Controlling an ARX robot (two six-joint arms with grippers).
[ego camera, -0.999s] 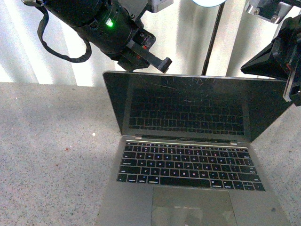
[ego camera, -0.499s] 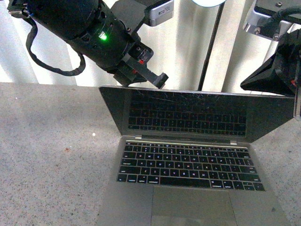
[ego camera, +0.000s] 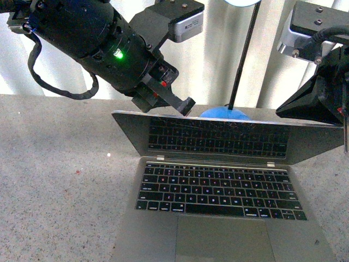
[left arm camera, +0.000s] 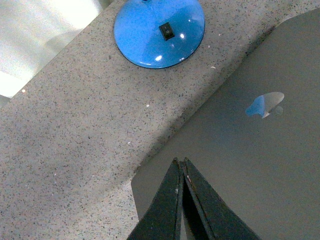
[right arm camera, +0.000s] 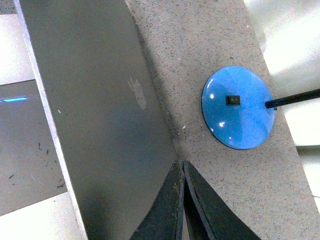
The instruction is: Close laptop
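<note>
While its fingers are lying pressed together into one narrow wedge, the left pincer (left arm camera: 180,166) is leaning on the back of the laptop's (ego camera: 218,196) grey lid (left arm camera: 250,165) near one top corner. The right pincer (right arm camera: 181,168), likewise pressed together and pinching nothing, is sitting at the opposite corner. Whether either tip is actually touching the metal is hard to tell. The laptop is resting flat on the speckled table (ego camera: 54,191) directly ahead of the robot, its lid tilting forward roughly halfway over the black keyboard, with the desk lamp's blue base (left arm camera: 159,31) just behind it. Closing well probably means both arms pushing evenly, following the hinge's arc downward and toward the robot, so the lid is not twisting and the base is not sliding, then easing off as the screen is nearing the keys.
</note>
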